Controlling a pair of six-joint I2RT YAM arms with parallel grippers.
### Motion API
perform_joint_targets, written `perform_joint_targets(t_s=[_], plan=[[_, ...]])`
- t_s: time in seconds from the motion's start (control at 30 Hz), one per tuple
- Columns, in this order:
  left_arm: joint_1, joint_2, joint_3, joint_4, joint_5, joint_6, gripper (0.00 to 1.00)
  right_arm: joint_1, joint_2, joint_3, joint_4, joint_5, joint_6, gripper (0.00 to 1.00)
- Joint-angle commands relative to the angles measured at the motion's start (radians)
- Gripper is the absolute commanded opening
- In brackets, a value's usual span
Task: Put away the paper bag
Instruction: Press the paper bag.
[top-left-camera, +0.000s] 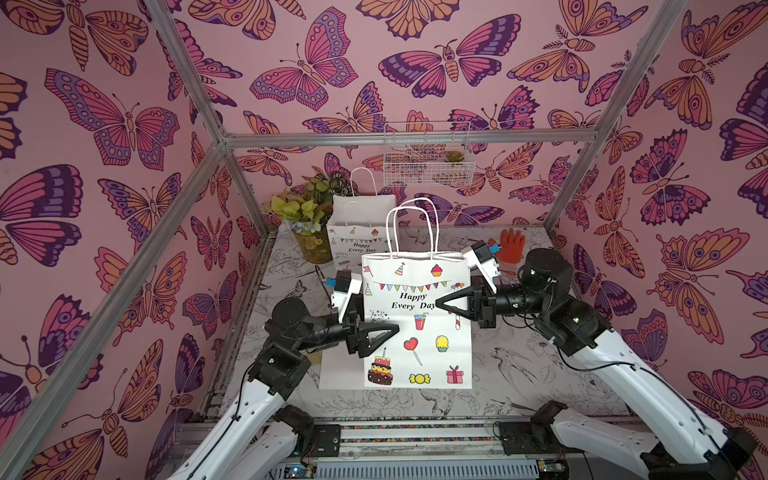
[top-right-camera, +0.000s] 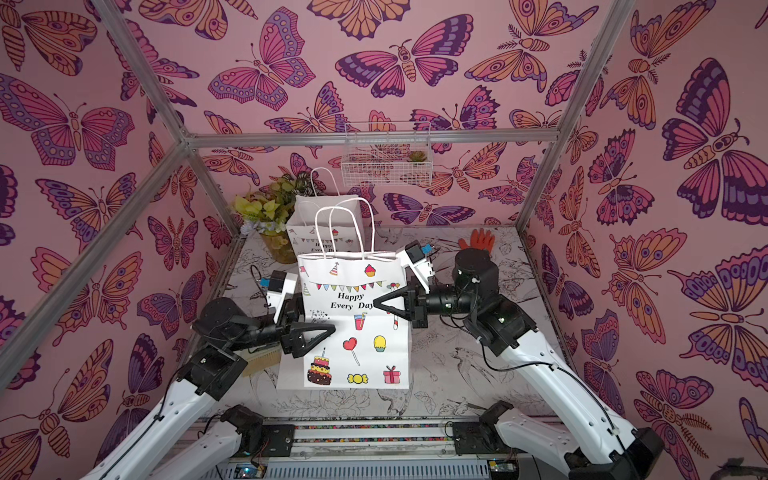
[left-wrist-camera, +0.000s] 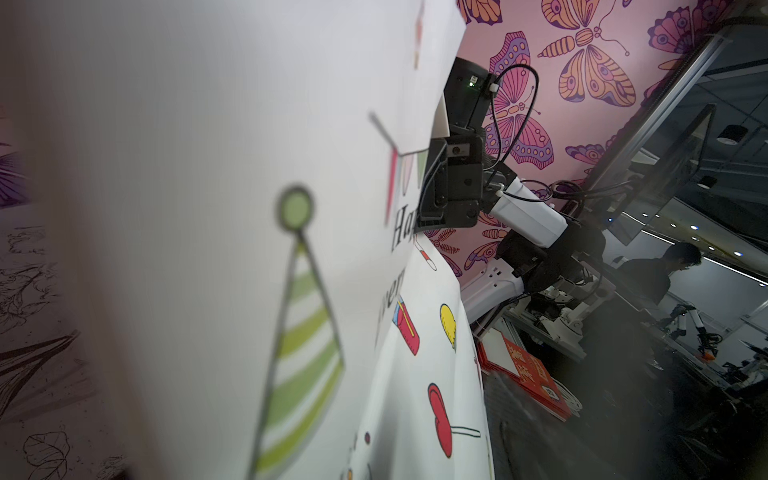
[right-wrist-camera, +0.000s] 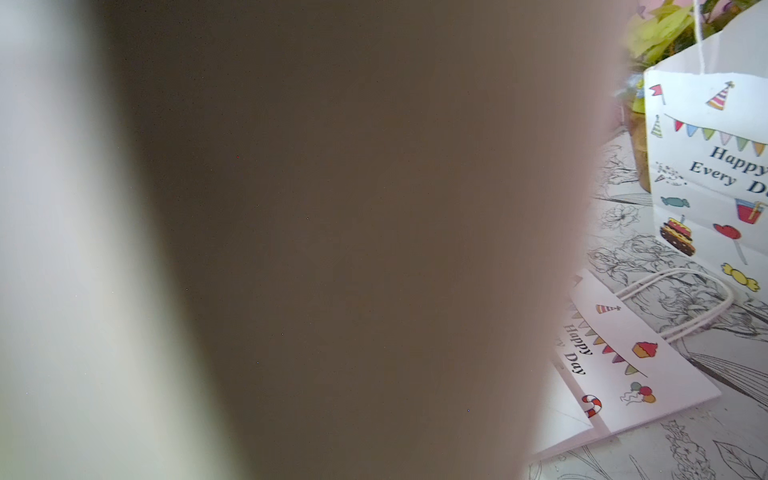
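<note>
- Paper bag (top-left-camera: 415, 332) (top-right-camera: 357, 345) is standing upright in the middle of the table (top-left-camera: 519, 353), printed "Happy Every Day" side facing the top cameras, both rope handles sticking straight up.
- Can't tell if its bottom edge is actually resting on the table or hanging just above it.
- Right gripper (top-left-camera: 436, 304) (top-right-camera: 375, 302) comes in from the side and is clenched on the bag's right edge, right next to the word "Day". Its wrist camera is basically useless, just a brown blur of paper filling most of the shot.
- Left gripper (top-left-camera: 390, 330) (top-right-camera: 330, 328) is at the bag's left edge, lower down than the right one. One black finger sits in front of the printed face, and going by the left wrist view (broad paper face, not edge-on) the jaws look spread apart, not pinching.
- There's another bag with the same print lying flat on the table (right-wrist-camera: 636, 361), partly hidden behind the upright one in a top view (top-left-camera: 340, 370).
- A third matching bag (top-left-camera: 361, 216) (right-wrist-camera: 706, 187) stands at the back, just beside a potted plant (top-left-camera: 305, 208).
- Orange glove (top-left-camera: 509, 245) at the back right, behind the right arm.
- White wire basket (top-left-camera: 428, 166) hangs on the back wall.
</note>
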Motion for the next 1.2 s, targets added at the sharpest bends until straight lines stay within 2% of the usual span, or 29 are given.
perform_joint_targets(t_s=[0.0,0.1,0.23,0.33,0.47,0.6,0.9,0.97,1.03,1.17], plan=[[0.009,0.005,-0.025,0.093,0.035,-0.033,0.96,-0.01,-0.057,-0.014,0.039,-0.104,-0.003,0.0],[0.009,0.011,-0.021,0.18,0.05,-0.103,0.96,-0.016,-0.095,-0.03,0.013,-0.167,-0.021,0.0],[-0.009,0.006,-0.02,0.311,0.079,-0.197,0.92,-0.058,-0.143,-0.043,0.011,-0.235,-0.018,0.0],[-0.039,0.008,-0.007,0.32,0.088,-0.203,0.9,-0.098,-0.146,-0.038,0.013,-0.251,-0.002,0.0],[-0.049,0.035,-0.005,0.32,0.096,-0.2,0.8,-0.101,-0.098,-0.019,0.021,-0.273,0.026,0.0],[-0.061,0.039,0.002,0.321,0.101,-0.199,0.66,-0.101,-0.071,-0.011,0.016,-0.278,0.023,0.0],[-0.067,0.007,0.0,0.293,0.101,-0.186,0.13,-0.102,-0.048,0.026,-0.017,-0.225,0.016,0.0],[-0.067,-0.006,0.002,0.273,0.091,-0.173,0.05,-0.102,-0.052,0.031,-0.036,-0.203,0.01,0.0],[-0.066,-0.019,0.008,0.232,0.077,-0.146,0.02,-0.102,-0.057,0.038,-0.058,-0.176,0.007,0.06],[-0.066,-0.036,0.015,0.162,0.046,-0.105,0.0,-0.102,-0.082,0.037,-0.054,-0.129,0.032,0.34]])
